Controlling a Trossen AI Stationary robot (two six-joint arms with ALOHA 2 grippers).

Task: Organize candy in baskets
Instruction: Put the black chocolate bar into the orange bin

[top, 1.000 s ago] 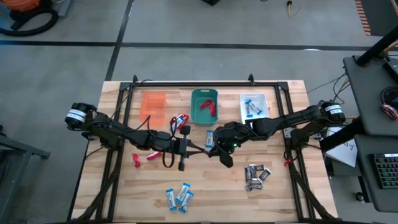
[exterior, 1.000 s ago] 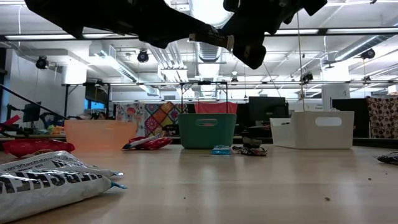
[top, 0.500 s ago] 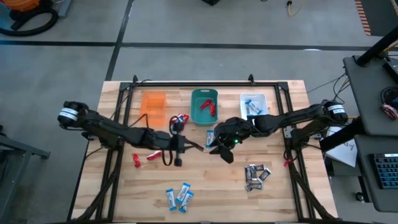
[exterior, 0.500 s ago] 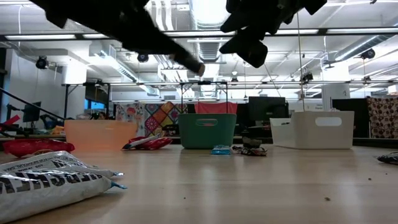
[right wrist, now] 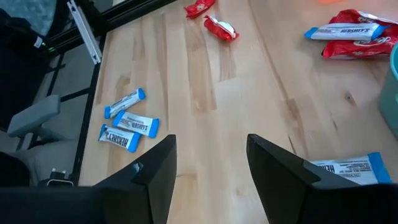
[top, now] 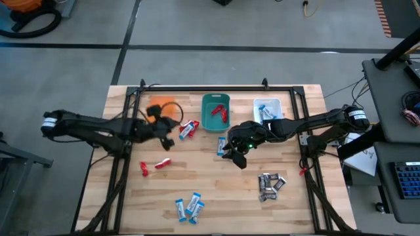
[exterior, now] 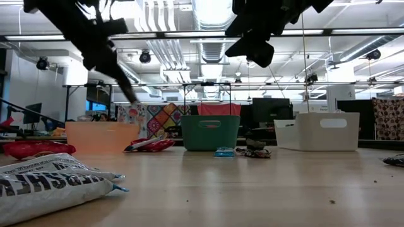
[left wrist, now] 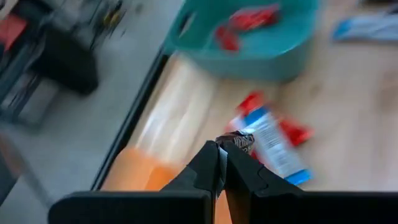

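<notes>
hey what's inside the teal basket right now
The teal basket holds red-wrapped candy bars, at least two, toward its right side. No blue or grey wrappers show inside. In the low view its wall hides the contents.

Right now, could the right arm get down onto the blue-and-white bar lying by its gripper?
Probably yes. The right gripper hangs open above the table with the blue-and-white bar right beside it on bare wood, nothing lying over it. The left gripper is off by the orange basket, shut on a dark candy.
</notes>
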